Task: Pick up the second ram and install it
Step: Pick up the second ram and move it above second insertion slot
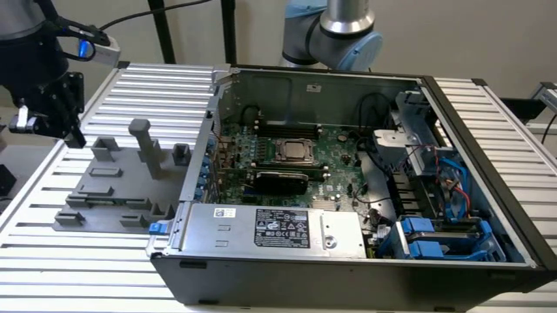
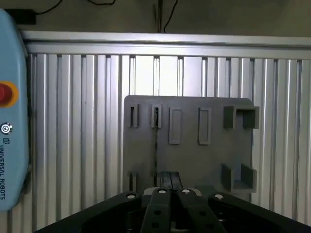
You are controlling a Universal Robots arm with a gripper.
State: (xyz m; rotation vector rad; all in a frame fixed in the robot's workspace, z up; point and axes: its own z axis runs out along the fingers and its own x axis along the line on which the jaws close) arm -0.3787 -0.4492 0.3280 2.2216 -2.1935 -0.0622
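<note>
Gripper (image 2: 170,178) is seen closed and empty, positioned above grey fixture tray (image 2: 194,160); second ram (image 2: 155,145) is seated on edge in it.

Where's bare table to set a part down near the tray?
Free: ribbed table on the near side of the gray fixture tray, and beyond the open computer case on the exterior view's right. Crowded: tray's holders, case interior.
</note>
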